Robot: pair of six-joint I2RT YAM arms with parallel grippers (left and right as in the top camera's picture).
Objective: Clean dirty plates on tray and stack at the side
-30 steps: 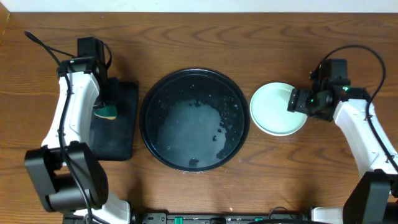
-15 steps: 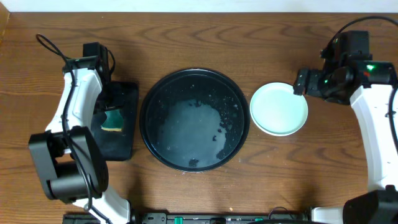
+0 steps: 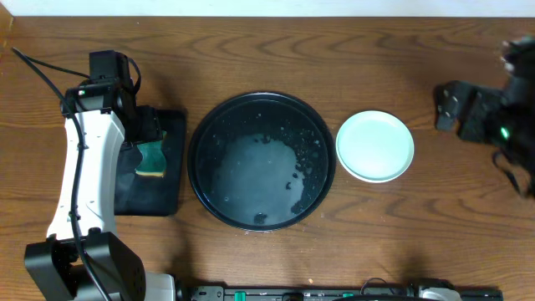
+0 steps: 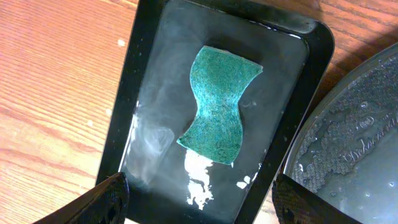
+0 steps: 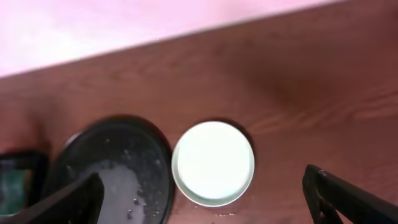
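Plates [image 3: 374,145]: I see only a pale mint top, just beside tray [image 3: 197,134] at its 3 o'clock | tray wet | left gripper [image 4: 199,199] jaws part open over sponge [image 4: 219,104] in small tray [image 4: 311,93] | right gripper [image 5: 211,202] jaws spread wide, holding nothing

The tray [image 3: 230,117] is large, round and black with a raised rim. It sits flat at the middle of the wooden surface [image 3: 251,50]. Its floor is wet, with a cloudy pale film spread across the centre and dark flecks and droplets scattered toward its right half. Just beside it on the right, apart from its rim, a small round plate [image 3: 374,146] lies flat on the surface. The plate is pale mint, shallow and right side up, and its face looks clean. Whether other plates lie under it cannot be told.
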